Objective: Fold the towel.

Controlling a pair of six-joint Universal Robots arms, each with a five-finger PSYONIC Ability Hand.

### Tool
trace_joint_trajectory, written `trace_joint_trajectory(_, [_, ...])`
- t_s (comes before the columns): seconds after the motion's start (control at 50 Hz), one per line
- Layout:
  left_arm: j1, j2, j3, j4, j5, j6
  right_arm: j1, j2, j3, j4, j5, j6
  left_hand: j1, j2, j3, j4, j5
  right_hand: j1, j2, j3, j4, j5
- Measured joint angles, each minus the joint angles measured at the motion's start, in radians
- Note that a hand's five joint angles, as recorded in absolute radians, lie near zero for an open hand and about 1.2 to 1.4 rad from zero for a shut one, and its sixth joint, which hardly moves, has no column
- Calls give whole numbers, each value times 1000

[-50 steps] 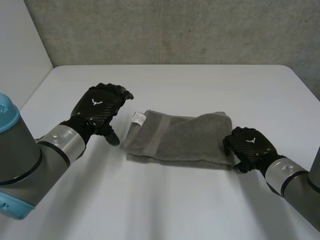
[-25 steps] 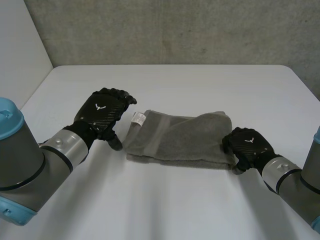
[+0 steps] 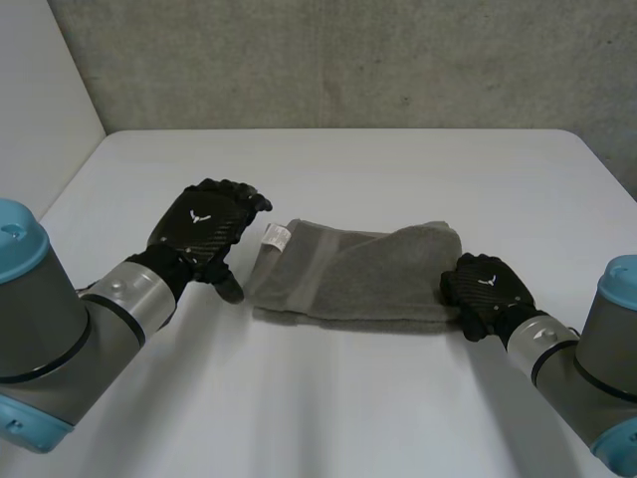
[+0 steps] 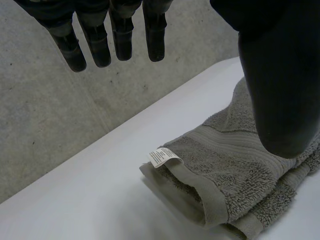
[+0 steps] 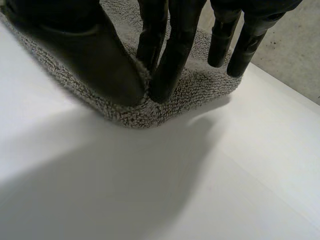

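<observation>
A grey towel [image 3: 358, 279] lies folded into a narrow band across the middle of the white table [image 3: 398, 169], with a white label [image 3: 276, 236] at its left end. My left hand [image 3: 204, 227] hovers open just left of that end. In the left wrist view its fingers [image 4: 155, 30] are straight and apart above the label [image 4: 161, 156] and the towel [image 4: 235, 170], holding nothing. My right hand [image 3: 485, 289] is at the towel's near right corner. In the right wrist view its thumb [image 5: 100, 55] and fingers pinch the towel's edge [image 5: 130, 117].
A grey wall [image 3: 348, 60] runs behind the table's far edge, and a white panel [image 3: 40, 110] stands at the left. Bare tabletop surrounds the towel on all sides.
My right hand has closed its fingers on the towel's near right corner and edged slightly left. My left hand has drifted a little nearer the towel's left end, still open.
</observation>
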Motion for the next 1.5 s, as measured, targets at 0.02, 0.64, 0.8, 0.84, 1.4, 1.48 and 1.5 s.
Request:
trace_joint_trajectory(0.02, [0, 0, -1, 1, 0, 0, -1, -1, -2, 1, -1, 1, 0, 0, 0, 0, 0, 0, 7, 0, 0, 13])
trace_joint_trajectory(0.64, [10, 12, -20, 6, -1, 0, -208, -253, -129, 343, -258, -114, 0, 0, 0, 0, 0, -1, 19, 0, 0, 31])
trace_joint_trajectory(0.8, [10, 12, -19, 7, -2, 0, 111, -180, -238, 302, -182, -41, 0, 0, 0, 0, 0, -1, 19, 0, 0, 31])
trace_joint_trajectory(0.84, [10, 12, -18, 7, -2, 0, 184, -149, -259, 283, -153, -35, 0, -1, 0, 0, 0, -1, 19, 0, 0, 31])
trace_joint_trajectory(1.4, [12, 2, 14, 27, -30, 0, 489, 156, -375, 165, -17, 6, 0, -1, 0, 0, 0, -393, -338, 0, 0, -359])
trace_joint_trajectory(1.48, [5, 1, 42, 27, -37, -2, 481, 91, -327, 187, -22, 10, 0, -1, 0, 0, 0, -791, -686, 0, 0, -803])
trace_joint_trajectory(1.5, [4, 1, 46, 27, -39, -3, 479, 82, -321, 189, -22, 10, 0, -1, 0, 0, 0, -831, -727, 0, 0, -850])
